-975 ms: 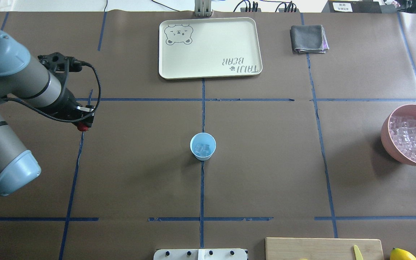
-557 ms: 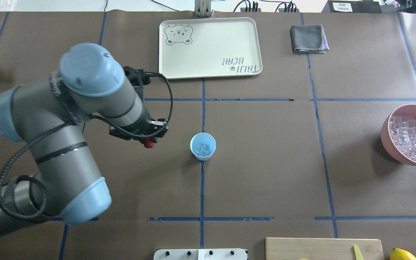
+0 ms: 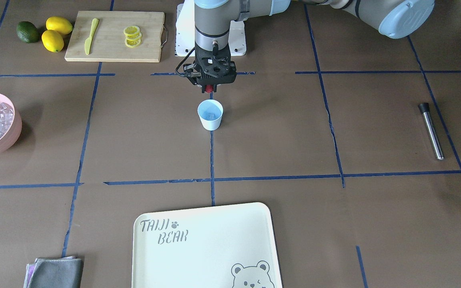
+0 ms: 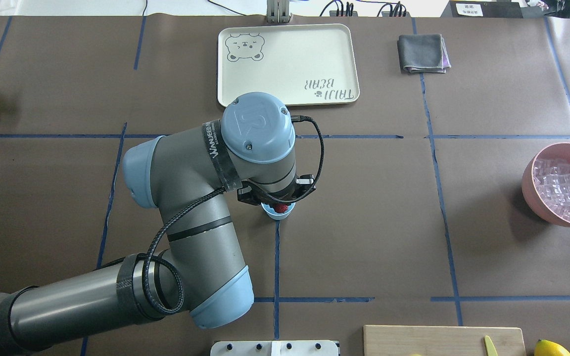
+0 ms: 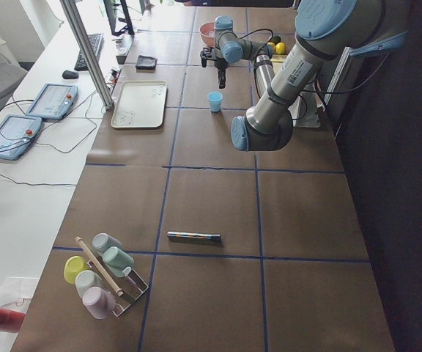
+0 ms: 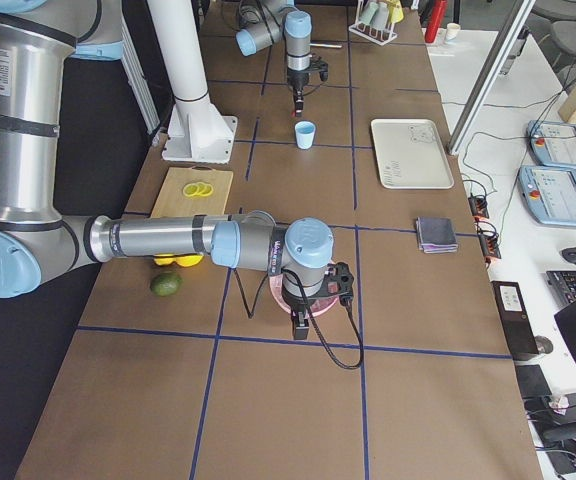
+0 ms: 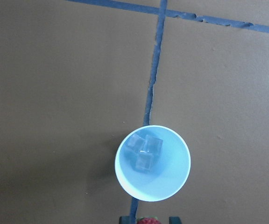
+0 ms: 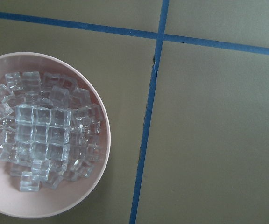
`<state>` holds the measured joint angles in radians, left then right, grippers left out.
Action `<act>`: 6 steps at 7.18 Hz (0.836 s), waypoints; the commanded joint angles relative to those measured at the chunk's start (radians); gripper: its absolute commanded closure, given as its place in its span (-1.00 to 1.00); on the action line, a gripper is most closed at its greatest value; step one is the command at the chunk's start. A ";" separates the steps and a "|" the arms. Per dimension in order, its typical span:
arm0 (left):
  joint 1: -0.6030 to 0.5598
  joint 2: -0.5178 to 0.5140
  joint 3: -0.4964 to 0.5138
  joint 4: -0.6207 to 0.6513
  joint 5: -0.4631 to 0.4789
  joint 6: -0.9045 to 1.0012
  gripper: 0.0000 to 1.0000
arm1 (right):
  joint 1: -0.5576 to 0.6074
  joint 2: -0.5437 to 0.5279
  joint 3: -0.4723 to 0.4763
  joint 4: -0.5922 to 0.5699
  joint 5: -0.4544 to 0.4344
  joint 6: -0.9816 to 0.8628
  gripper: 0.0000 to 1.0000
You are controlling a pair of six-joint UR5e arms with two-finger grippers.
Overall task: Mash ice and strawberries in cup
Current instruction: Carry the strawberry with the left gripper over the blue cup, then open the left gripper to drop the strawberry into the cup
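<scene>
The cup (image 3: 210, 115) is small, light blue and tapered, with no handle. It stands upright on the brown tabletop (image 3: 278, 132), on a blue tape line (image 7: 154, 79). Three clear ice cubes (image 7: 145, 151) lie huddled on its bottom, touching one another. The strawberry (image 3: 209, 89) is a tiny bumpy red lump, pinched between the fingertips of my left hand (image 3: 210, 90). I hold it above the cup, apart from the rim.

From overhead, my own wrist covers most of the cup, so only a sliver of blue and the red lump show beneath it. In my left wrist view the strawberry is cut off at the bottom edge, with just its top between two dark fingertip ends. My right hand (image 6: 302, 322) shows only in the side view from my right. It hangs over the pink bowl (image 8: 85, 193) heaped with more clear cubes, and I cannot tell whether it is open or closed.

My left arm reaches in to the middle of the tabletop, elbow bent. The wrist is turned straight down and the fingers are vertical, closed on the berry.
</scene>
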<state>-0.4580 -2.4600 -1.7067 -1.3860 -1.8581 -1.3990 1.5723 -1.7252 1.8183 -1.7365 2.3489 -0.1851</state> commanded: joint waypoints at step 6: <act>-0.005 0.003 0.042 -0.053 0.057 0.026 -0.99 | 0.000 -0.005 -0.001 0.000 0.000 -0.002 -0.99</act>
<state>-0.4621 -2.4595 -1.6613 -1.4386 -1.8022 -1.3916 1.5723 -1.7302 1.8178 -1.7365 2.3485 -0.1871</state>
